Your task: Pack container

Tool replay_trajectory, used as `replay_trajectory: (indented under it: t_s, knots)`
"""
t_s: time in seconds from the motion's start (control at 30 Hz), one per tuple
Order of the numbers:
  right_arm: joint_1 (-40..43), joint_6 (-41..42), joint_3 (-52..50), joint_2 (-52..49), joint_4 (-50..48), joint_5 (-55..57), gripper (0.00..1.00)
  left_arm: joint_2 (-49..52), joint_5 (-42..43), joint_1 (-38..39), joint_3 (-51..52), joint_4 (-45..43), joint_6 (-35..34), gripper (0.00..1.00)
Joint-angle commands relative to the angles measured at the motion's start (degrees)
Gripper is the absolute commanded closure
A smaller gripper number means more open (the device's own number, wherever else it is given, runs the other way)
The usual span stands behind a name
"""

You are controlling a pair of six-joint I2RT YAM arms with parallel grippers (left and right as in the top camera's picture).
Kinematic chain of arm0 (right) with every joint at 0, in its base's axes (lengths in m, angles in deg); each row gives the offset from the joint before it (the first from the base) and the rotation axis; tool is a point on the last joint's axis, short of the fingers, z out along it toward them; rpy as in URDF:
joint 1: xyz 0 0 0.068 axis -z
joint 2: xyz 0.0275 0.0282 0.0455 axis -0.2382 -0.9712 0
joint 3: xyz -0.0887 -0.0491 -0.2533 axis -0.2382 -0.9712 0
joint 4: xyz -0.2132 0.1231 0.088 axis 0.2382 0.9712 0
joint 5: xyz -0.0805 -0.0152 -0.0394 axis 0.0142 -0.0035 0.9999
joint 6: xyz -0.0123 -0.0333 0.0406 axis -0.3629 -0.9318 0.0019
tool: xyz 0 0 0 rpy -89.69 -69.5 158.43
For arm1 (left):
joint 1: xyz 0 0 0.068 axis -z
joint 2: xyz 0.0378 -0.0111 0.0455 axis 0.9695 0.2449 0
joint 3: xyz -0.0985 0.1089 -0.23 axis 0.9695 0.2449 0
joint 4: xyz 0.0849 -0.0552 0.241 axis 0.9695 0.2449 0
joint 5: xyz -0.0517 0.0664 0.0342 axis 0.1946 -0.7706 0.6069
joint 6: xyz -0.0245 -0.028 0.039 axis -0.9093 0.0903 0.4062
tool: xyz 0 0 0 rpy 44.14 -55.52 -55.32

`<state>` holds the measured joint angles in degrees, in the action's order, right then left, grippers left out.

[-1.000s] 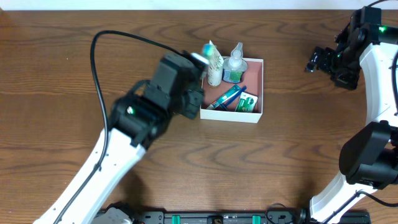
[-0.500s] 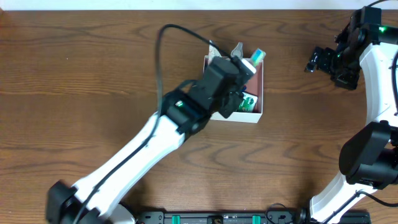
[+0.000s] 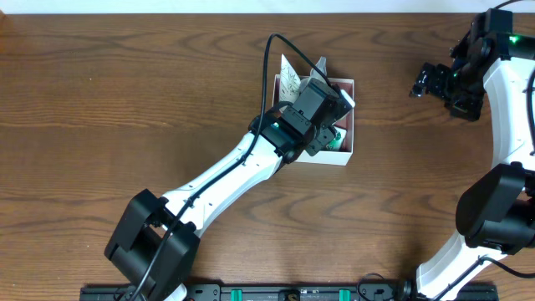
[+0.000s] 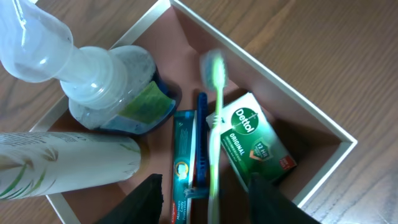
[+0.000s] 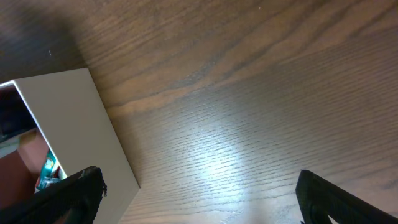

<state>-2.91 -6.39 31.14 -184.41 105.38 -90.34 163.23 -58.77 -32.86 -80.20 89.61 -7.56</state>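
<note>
Container directly beneath left gripper, jaws parted, blurred toothbrush loose between, right gripper spread wide, well aside

White links, blk joints, green LEDs, blk cable, blk fingers

This is a robotics lab bench. Two white-and-black arms stand at a wood-grain surface, the left arm reaching over the container and the right arm well to its right. A black rail with green clips edges the surface, on the container's near side.
</note>
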Motion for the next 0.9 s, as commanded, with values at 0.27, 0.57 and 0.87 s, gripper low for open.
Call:
replay_trajectory:
  t_s: [0.27, 0.57, 0.87]
  knots:
    - [0.33, 0.70, 0.31, -0.22, -0.02, 0.35, 0.01, -6.73, -4.44, -0.02, -0.22, 3.21, -1.92, 0.13]
    - [0.33, 0.70, 0.31, -0.22, -0.02, 0.35, 0.01, -26.10, -10.27, -0.02, -0.22, 24.50, -11.87, 0.02]
    - [0.33, 0.70, 0.31, -0.22, -0.02, 0.35, 0.01, -49.90, -16.61, -0.02, -0.22, 42.01, -21.66, 0.02]
